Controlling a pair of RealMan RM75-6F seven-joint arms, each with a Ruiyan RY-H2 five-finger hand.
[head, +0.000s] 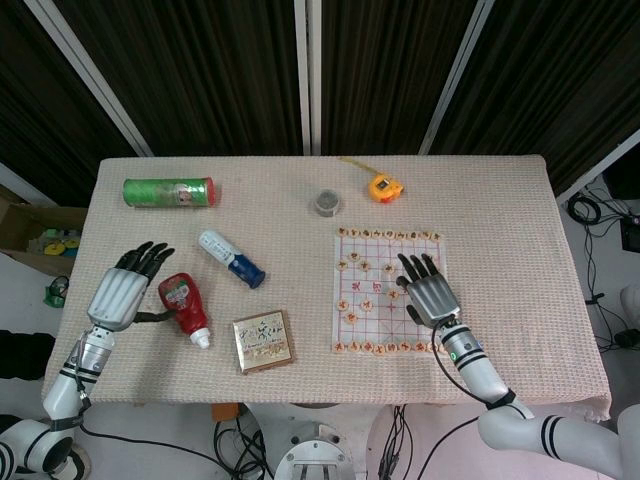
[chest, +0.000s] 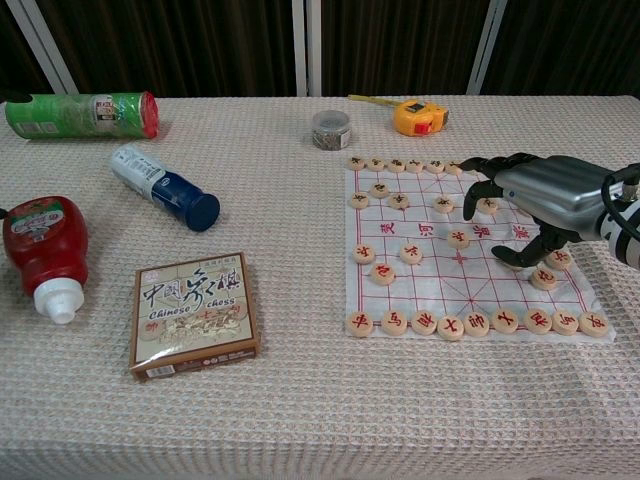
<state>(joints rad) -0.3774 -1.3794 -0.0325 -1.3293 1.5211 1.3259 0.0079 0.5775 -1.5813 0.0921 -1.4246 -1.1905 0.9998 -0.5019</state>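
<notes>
We see the right hand (chest: 540, 195) over the white paper chess sheet w/ red grid (chest: 470, 262), fingers spread and curled down, holding nothing; fingertips (chest: 470, 205) hover near the round wooden pieces (chest: 459, 239) in the sheet's far-right part, contact can't be told. Thumb sits just beside a piece near the sheet's right edge. Pieces line the sheet's near and far edges; mid-left of the sheet has open squares.

Left hand (head: 120, 288) is well left of the sheet, fingers spread, empty, just beside the red squeeze bottle w/ white cap (head: 184, 307); touching or not, unclear. Between bottle and sheet: brown Chinese chess box (chest: 194, 313), white tube w/ blue cap (chest: 163, 186). Beyond the sheet's far edge: small grey round tin (chest: 331, 129), yellow tape measure (chest: 419, 117). Green can (chest: 82, 114) lies far left, near the cloth's back edge.
</notes>
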